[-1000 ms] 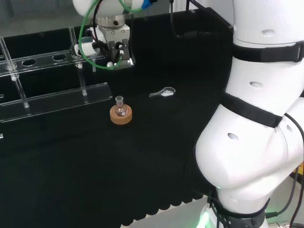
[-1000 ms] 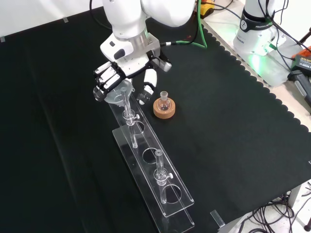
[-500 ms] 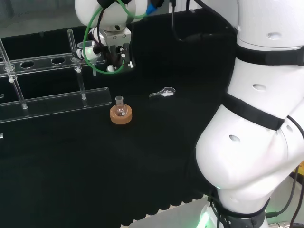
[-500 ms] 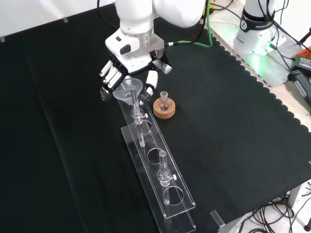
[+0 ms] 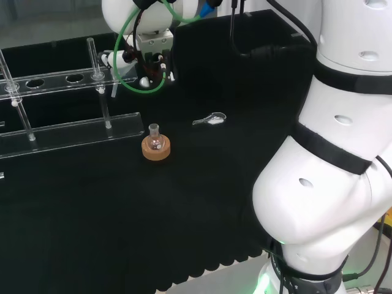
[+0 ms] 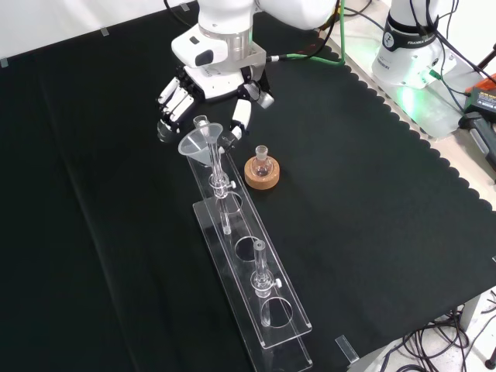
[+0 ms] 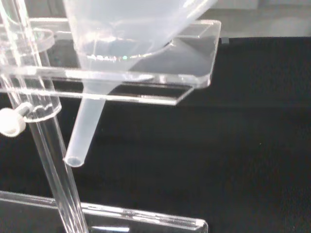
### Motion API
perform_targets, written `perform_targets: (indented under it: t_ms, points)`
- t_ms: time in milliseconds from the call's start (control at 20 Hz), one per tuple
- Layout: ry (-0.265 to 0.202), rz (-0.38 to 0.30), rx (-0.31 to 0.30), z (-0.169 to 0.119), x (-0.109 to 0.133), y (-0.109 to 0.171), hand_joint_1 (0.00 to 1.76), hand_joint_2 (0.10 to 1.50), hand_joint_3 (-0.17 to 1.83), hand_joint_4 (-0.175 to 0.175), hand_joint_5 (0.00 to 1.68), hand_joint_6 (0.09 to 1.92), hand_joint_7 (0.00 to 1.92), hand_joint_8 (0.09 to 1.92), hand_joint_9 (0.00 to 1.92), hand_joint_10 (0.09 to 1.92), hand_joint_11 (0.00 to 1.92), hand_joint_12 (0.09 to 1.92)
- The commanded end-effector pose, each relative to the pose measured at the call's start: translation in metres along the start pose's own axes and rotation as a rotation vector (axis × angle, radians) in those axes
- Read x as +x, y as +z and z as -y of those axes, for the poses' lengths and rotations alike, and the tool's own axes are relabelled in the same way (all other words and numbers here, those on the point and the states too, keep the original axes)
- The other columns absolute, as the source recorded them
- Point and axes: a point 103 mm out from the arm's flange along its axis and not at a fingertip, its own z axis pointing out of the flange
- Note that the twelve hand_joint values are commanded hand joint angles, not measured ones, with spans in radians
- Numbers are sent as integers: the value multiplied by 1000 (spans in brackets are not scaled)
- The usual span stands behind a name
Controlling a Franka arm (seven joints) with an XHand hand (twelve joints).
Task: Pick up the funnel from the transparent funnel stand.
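Here, funnel [image 6: 203,144] sits in funnel stand [image 6: 256,288].

White glossy arm [image 5: 318,184], bulbous rounded links, black bands at the joints, small dark oval recesses on the shells. Green cable [image 5: 131,46] loops by the wrist, possibly a blue connector above it. Hand [image 6: 203,97] black-and-white: white finger segments, dark joints, white wrist housing.
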Motion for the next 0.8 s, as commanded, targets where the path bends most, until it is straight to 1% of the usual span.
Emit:
perform_targets:
  t_ms: [50, 250, 300, 350, 400, 500, 600, 650, 700, 750, 800]
  points:
    - [2, -5, 24, 2, 2, 11, 416, 777, 473, -133, 666, 87, 683, 793, 1016, 683, 741, 1244]
    - [5, -3, 58, 1, 4, 21, 426, 768, 482, -135, 670, 87, 707, 792, 1057, 675, 786, 1226]
    - [16, 1, 101, -2, 3, 23, 421, 762, 481, -134, 670, 87, 711, 793, 1057, 673, 791, 1226]
    - [23, 0, 125, -3, 3, 24, 409, 752, 481, -131, 659, 87, 692, 795, 1033, 673, 782, 1232]
    - [28, 4, 135, -5, 3, 24, 398, 740, 484, -126, 645, 87, 660, 801, 997, 678, 765, 1243]
    - [31, 16, 138, -7, 3, 24, 382, 724, 487, -120, 625, 87, 616, 806, 946, 683, 737, 1255]
    - [29, 27, 111, -8, 4, 23, 394, 713, 488, -121, 639, 87, 637, 814, 957, 686, 739, 1257]
    - [22, 31, 75, -8, 4, 23, 452, 715, 495, -128, 706, 99, 719, 816, 1019, 681, 781, 1236]
    - [18, 35, 55, -8, 5, 22, 518, 719, 507, -140, 774, 162, 826, 810, 1102, 654, 845, 1201]
    - [12, 36, 30, -7, 5, 21, 582, 723, 523, -154, 839, 283, 933, 808, 1203, 614, 934, 1145]
    - [5, 41, -4, -6, 5, 18, 649, 725, 544, -165, 917, 443, 1049, 820, 1320, 578, 1061, 1064]
